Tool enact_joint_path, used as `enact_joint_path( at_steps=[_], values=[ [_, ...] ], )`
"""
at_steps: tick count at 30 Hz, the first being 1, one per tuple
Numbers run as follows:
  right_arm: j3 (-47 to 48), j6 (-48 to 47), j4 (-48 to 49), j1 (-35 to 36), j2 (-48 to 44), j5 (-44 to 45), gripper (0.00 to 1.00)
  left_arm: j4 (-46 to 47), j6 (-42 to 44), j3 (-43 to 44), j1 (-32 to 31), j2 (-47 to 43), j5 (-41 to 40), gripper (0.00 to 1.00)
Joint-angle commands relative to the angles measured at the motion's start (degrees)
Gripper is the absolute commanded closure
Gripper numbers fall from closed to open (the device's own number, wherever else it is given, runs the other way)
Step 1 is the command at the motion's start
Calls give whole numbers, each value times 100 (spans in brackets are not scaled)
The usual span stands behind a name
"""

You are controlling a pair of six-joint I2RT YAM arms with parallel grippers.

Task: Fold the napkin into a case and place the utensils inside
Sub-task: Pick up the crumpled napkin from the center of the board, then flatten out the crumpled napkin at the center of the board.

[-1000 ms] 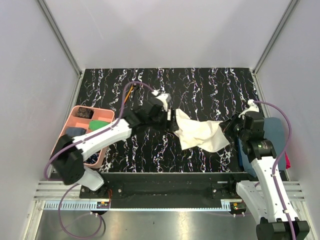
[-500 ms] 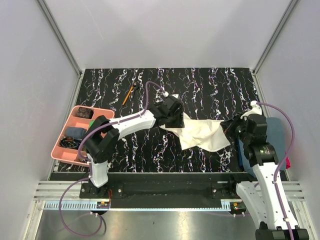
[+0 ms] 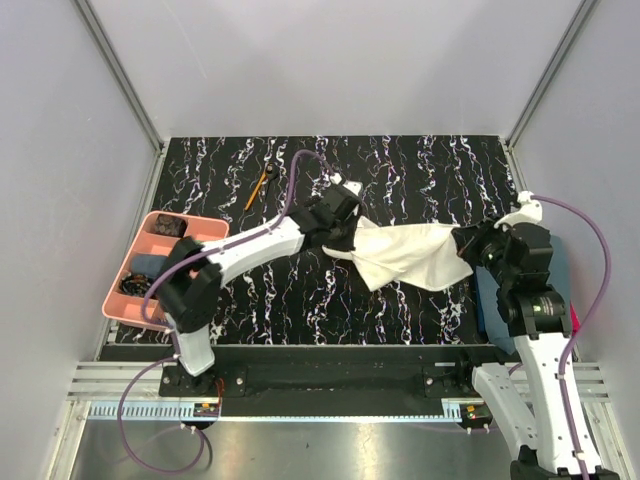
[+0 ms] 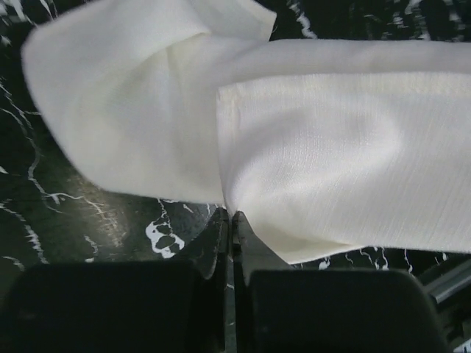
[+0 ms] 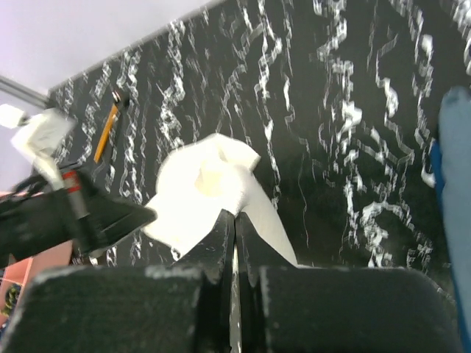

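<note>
early stage: cream soft cloth napkin (image 3: 410, 255) stretched over black marbled table (image 3: 290, 305) btwn left gripper (image 3: 345, 238) & right gripper (image 3: 465, 246), each pinching an end; no fold yet; thin orange-handled stick (image 3: 258, 187) lies well apart at the back, not placed.

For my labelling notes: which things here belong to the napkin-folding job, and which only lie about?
Belong to the job: napkin, pinched by left gripper and right gripper; orange-handled stick.
Lying about: pink tray; blue-grey towel.
</note>
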Motion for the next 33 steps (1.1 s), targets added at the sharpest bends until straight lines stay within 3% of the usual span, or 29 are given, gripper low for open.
enact_joint_path(
  at_steps=[1, 10, 15, 18, 21, 22, 24, 28, 33],
  values=[
    [990, -416, 86, -30, -243, 336, 100, 296, 1198, 227, -52, -1756, 163, 100],
    [2511, -1444, -529, -30, -1174, -156, 100, 1131, 2517, -573, -272, -4682, 1876, 100],
    [3055, -1269, -433, -30, -1413, -261, 100, 1727, 2475, -1074, -299, -5361, 1958, 100],
    [3128, -1181, -468, -30, -1141, -147, 100, 1984, 2185, -1250, -299, -5371, 1580, 100],
    [2821, -1120, -328, -30, -895, 116, 100, 1906, 1642, -1259, -299, -5091, 563, 100],
    [2785, -1111, -328, -30, -772, 325, 100, 1766, 1387, -1181, -282, -4985, -302, 100],
    [2601, -1102, -302, -21, -350, 459, 100, 1335, 858, -1101, -177, -4574, -731, 100],
    [1819, -848, 874, -30, 458, 372, 100, 1342, 436, -1258, 121, -3904, -1575, 100],
    [1720, -829, 2349, -30, 2759, 389, 100, 2018, -390, -1409, 1131, -2841, -1804, 100]
  ],
)
